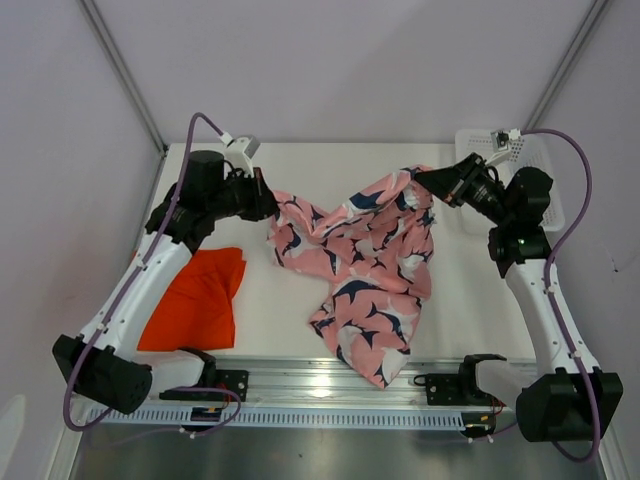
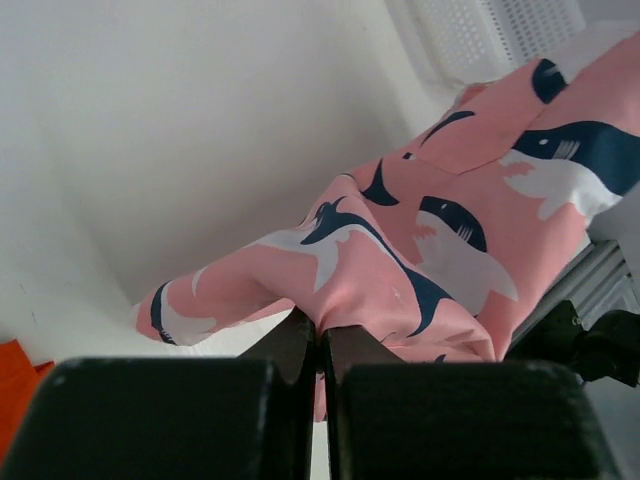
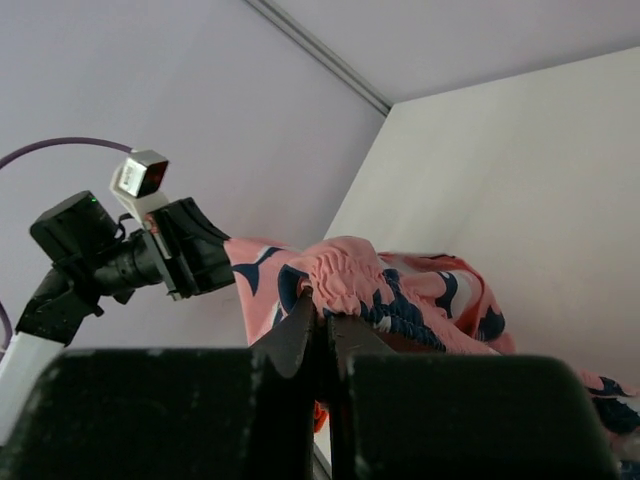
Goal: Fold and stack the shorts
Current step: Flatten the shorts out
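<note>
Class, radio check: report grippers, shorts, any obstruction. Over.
Left gripper shut on pink shorts; right gripper shut on same pair. Pair held between them, unfolded. Orange shorts beside left arm, apart. Basket behind right arm.

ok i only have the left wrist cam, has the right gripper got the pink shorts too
observer: yes, the right gripper is shut on a gathered edge of the pink shorts.
operator: is the cloth all off the table
observer: no, the top view shows only the far edge held up. The rest drapes down to the near rail.
operator: and the other pair
observer: the orange shorts lie on the table beside the left arm, apart from the pink pair.
</note>
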